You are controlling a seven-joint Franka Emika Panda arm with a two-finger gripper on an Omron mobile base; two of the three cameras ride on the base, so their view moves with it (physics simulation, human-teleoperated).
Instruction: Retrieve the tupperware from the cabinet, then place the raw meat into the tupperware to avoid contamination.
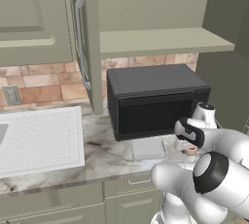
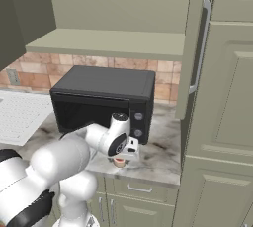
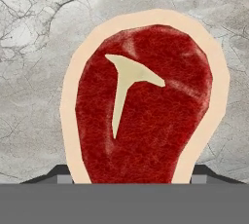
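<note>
Beside the empty tupperware (image 1: 149, 148), fingers (image 3: 59, 171) straddle the raw meat (image 3: 143, 116); grasp unclear.

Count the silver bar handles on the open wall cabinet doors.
2: one handle on the left door, left of the microwave; one handle on the right door, by the tall cabinet. Others may be hidden.

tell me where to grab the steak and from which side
Grip the steak across its narrower width, fingers on the tan fatty rim at either side, coming straight down from above. It lies flat on the marble counter, so only its thin edges offer a hold. In the hand view the gripper is already right over it, one fingertip on each side.
</note>
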